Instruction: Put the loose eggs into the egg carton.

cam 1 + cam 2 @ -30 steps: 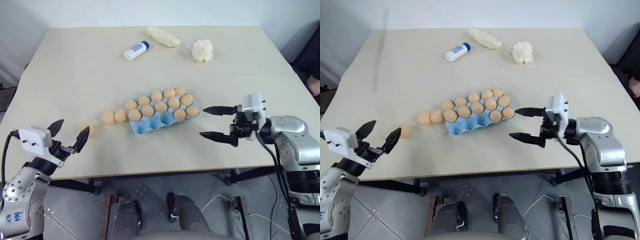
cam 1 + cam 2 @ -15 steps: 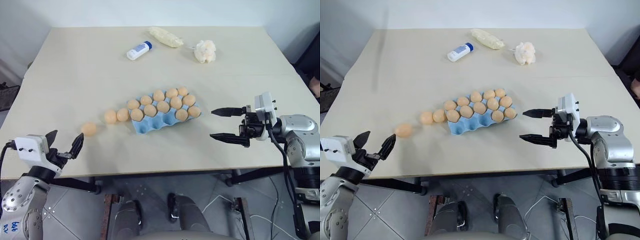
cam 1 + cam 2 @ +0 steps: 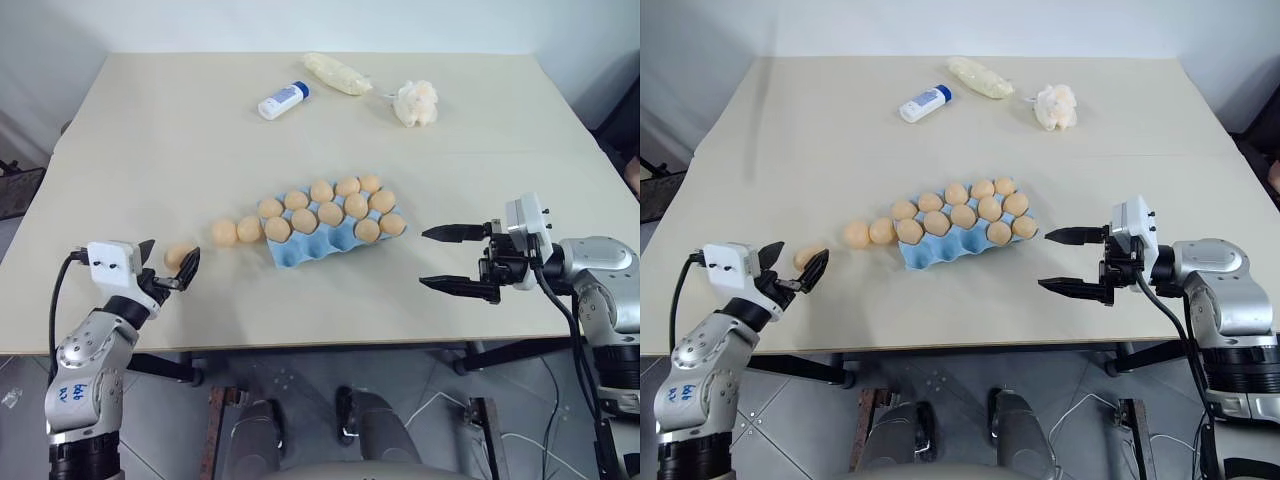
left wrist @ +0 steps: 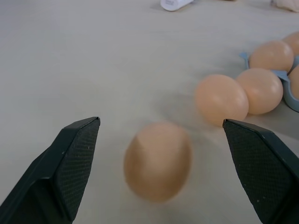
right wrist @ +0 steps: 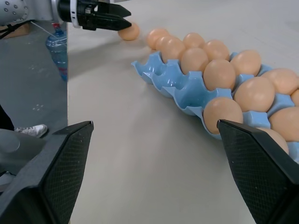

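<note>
Presently the step in hand is the pickup of the farthest stray egg, with nothing yet gripped.

Table (image 3: 150, 130): a broad beige top carrying every item.

Egg carton (image 3: 300, 252): the light blue tray lies near the table's middle and serves as the landmark. Its far and middle rows hold eggs; the cups along the near edge appear empty except for two at the right end.

Right gripper (image 3: 460, 260): it hangs beyond the carton's right end, well apart from it, pointing across toward the carton roughly level. Its two black fingers stand wide apart and hold nothing.

Left gripper (image 3: 168, 268): it sits off the carton's left end, near the table's front edge, reaching forward and about level. Its fingers are spread wide, one on either side of the outermost egg without clamping it; the left wrist view shows clear gaps on both sides.

Loose eggs: three lie in a rough line off the carton's left end. Two of them (image 3: 237, 232) lie side by side, the nearer one against the carton's corner. The third, the outermost egg (image 3: 178, 254), lies farther out, between the left fingers.

Next move, in my judgement: close the left fingers gently on that egg, lift, and carry it to an empty near cup. The egg looks blurred in the wrist view, so it may roll; a careless squeeze could push it away.

Far side of the carton: a small white bottle (image 3: 282, 100), a pale yellow bundle (image 3: 333, 73) and a lumpy white wad (image 3: 416, 102), all well clear.
</note>
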Action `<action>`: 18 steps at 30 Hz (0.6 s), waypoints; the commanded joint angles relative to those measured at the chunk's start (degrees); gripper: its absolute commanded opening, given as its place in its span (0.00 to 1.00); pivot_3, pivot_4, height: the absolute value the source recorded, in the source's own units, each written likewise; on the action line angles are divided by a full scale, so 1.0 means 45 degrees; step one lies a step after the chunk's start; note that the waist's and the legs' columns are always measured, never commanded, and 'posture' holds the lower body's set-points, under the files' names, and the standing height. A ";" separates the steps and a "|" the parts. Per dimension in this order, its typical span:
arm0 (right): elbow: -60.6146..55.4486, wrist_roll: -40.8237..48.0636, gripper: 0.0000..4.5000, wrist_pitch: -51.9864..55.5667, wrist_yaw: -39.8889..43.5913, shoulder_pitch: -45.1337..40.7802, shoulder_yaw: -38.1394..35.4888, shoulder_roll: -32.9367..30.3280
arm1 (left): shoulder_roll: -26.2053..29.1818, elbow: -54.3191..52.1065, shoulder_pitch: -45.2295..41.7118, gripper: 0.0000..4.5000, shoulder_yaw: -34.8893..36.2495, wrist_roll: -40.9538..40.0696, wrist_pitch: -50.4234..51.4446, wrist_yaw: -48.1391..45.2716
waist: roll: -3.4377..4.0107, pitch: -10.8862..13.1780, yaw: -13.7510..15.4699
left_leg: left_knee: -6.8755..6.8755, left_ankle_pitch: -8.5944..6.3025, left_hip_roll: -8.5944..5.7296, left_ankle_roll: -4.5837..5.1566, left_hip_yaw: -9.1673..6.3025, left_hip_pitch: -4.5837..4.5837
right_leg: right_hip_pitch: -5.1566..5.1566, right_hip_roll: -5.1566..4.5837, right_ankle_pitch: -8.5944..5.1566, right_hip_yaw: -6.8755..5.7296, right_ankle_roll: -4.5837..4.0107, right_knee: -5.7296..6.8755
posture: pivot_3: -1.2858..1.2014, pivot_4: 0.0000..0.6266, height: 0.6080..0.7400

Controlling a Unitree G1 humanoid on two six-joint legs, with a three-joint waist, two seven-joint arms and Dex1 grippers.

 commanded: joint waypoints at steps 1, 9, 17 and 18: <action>-0.0572 0.0271 1.00 0.0130 -0.0158 0.0102 -0.0527 -0.0371 | 0.0031 0.0612 -0.0477 0.91 -0.0297 0.0361 -0.0443 -0.0225 | 0.0000 0.0000 0.0006 | 0.0001 0.0000 0.0000 0.0000 0.0000 0.0000 | 0.0000 0.0001 0.0006 -0.0001 0.0010 0.0001 | 0.52 0.24 1.00; -0.0868 0.0317 1.00 0.0361 -0.0369 0.0309 -0.0781 -0.0610 | 0.0155 0.0233 -0.0246 0.40 0.0025 -0.0117 -0.0116 -0.0635 | 0.0000 0.0000 0.0004 | -0.0002 0.0000 0.0004 -0.0001 -0.0002 0.0000 | -0.0001 0.0005 0.0019 -0.0004 0.0033 0.0004 | 0.52 0.24 1.00; -0.0779 0.0539 1.00 0.0297 -0.0260 0.0285 -0.0791 -0.0577 | 0.0539 -0.2076 -0.0909 0.34 0.0283 -0.2195 0.0882 -0.1590 | 0.0000 0.0000 0.0015 | 0.0007 0.0000 0.0002 0.0000 -0.0002 -0.0001 | 0.0002 0.0001 0.0019 -0.0001 0.0034 0.0006 | 0.52 0.24 1.00; -0.0755 0.0578 1.00 0.0259 -0.0232 0.0281 -0.0794 -0.0560 | 0.0595 -0.2314 -0.1147 0.34 0.0152 -0.2363 0.1004 -0.1671 | -0.0001 0.0000 0.0029 | 0.0009 0.0001 -0.0001 0.0001 -0.0002 -0.0001 | 0.0004 0.0001 0.0019 -0.0001 0.0034 0.0006 | 0.52 0.24 1.00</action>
